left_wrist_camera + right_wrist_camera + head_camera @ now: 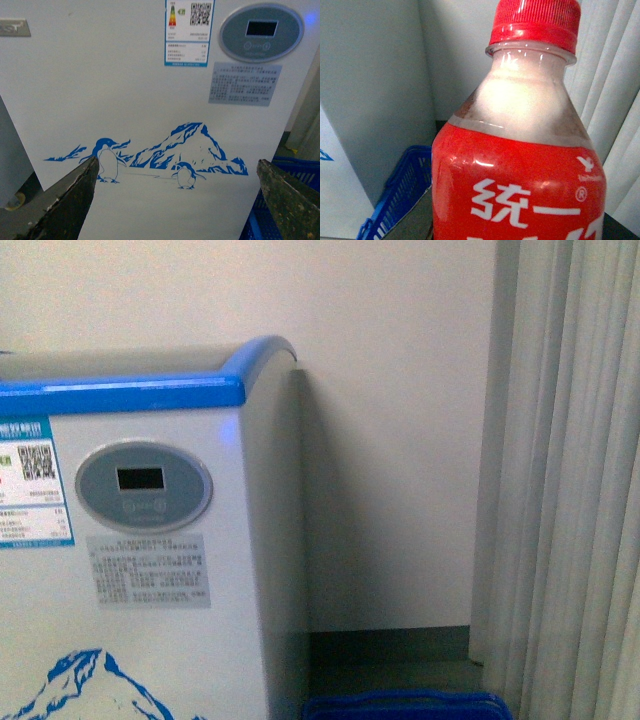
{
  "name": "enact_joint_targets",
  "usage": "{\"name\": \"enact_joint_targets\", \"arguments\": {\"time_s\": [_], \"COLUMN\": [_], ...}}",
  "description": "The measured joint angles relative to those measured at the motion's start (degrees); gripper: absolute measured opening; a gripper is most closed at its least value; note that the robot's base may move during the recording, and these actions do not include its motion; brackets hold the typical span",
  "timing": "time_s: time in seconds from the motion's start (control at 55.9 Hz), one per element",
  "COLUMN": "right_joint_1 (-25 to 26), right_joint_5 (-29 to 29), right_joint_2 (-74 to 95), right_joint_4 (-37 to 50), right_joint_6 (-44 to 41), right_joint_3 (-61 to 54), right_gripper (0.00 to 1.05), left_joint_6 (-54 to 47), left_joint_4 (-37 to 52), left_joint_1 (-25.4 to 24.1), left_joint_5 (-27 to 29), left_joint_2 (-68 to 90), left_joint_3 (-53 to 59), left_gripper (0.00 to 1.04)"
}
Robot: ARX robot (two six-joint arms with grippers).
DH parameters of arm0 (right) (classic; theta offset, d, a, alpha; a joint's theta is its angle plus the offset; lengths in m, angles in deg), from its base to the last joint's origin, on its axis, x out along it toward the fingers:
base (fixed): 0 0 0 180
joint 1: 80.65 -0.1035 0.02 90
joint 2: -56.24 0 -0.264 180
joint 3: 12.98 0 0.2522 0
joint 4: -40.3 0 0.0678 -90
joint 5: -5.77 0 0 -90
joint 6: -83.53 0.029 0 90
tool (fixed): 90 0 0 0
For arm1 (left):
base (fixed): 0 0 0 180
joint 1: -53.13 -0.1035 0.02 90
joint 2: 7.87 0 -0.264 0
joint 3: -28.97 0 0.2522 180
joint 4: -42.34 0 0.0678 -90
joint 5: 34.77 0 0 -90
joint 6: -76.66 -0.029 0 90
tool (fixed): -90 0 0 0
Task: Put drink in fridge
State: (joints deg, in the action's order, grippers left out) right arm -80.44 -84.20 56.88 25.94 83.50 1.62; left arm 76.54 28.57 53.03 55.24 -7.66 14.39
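Beside the fridge (150, 570), drink (520, 115) held

Right end effector (510, 230) pinching drink, red cap (535, 22) showing, close to fridge's grey side. Left end effector (175, 200) spread wide, facing penguin front. Between fridge's blue-trimmed corner and curtain (570, 490): bare wall (400, 440), blue basket (405, 705) at fridge's foot.

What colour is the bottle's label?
The bottle label is red with white characters; best in the right wrist view.
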Motion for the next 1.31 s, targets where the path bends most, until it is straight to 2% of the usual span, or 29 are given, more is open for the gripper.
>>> {"name": "enact_joint_targets", "arguments": {"time_s": [1.306], "right_joint_1": [0.0], "right_joint_5": [0.0], "right_joint_2": [0.0], "right_joint_4": [0.0], "right_joint_6": [0.0], "right_joint_3": [0.0], "right_gripper": [0.42], "left_joint_6": [0.0], "left_joint_4": [0.0], "left_joint_1": [0.0], "left_joint_5": [0.0], "left_joint_2": [0.0], "left_joint_3": [0.0], "left_gripper": [0.97]}}
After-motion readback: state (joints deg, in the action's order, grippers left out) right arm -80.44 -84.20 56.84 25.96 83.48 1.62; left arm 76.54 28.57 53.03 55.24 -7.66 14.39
